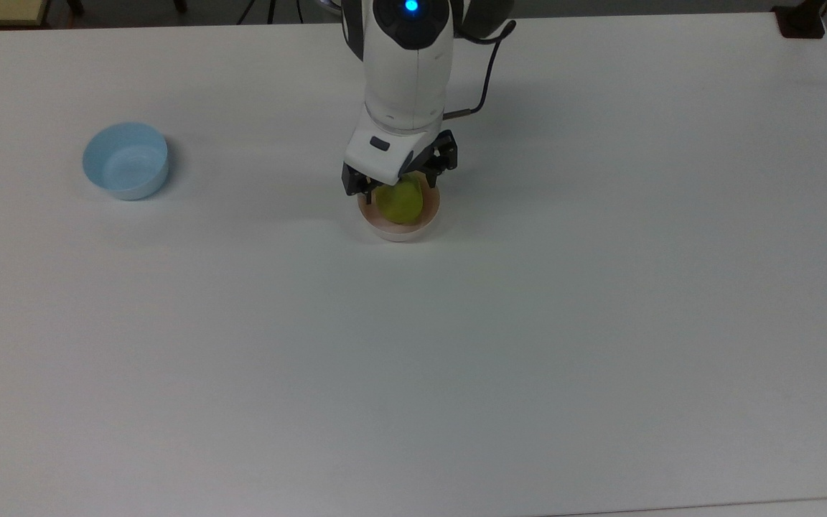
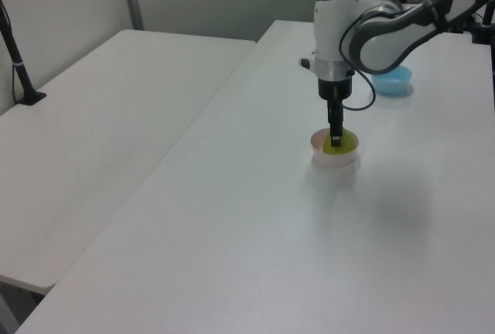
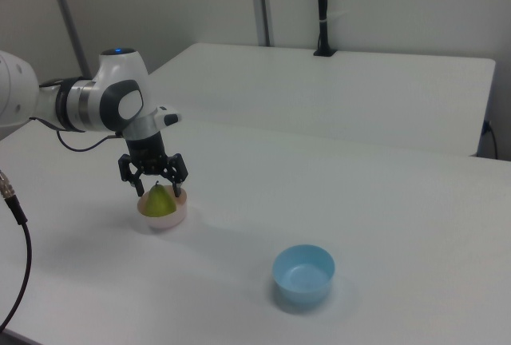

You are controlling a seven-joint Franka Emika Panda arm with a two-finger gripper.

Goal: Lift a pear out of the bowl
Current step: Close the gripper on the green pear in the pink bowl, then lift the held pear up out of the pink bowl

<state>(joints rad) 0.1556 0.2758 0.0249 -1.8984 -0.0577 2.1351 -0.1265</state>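
A light blue bowl [image 1: 125,159] stands upright and empty on the white table [image 1: 528,323], at about nine o'clock in the top view, well apart from anything else. In the right view the same bowl [image 3: 303,275] sits near six o'clock. A second white table [image 2: 93,133] adjoins at nine o'clock in the left view, with a black pole [image 2: 15,56] rising from a clamp at its edge.

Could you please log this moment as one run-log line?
phase: grasp approach | pincer: open, straddling pear | pear: in pink bowl | blue bowl: apart
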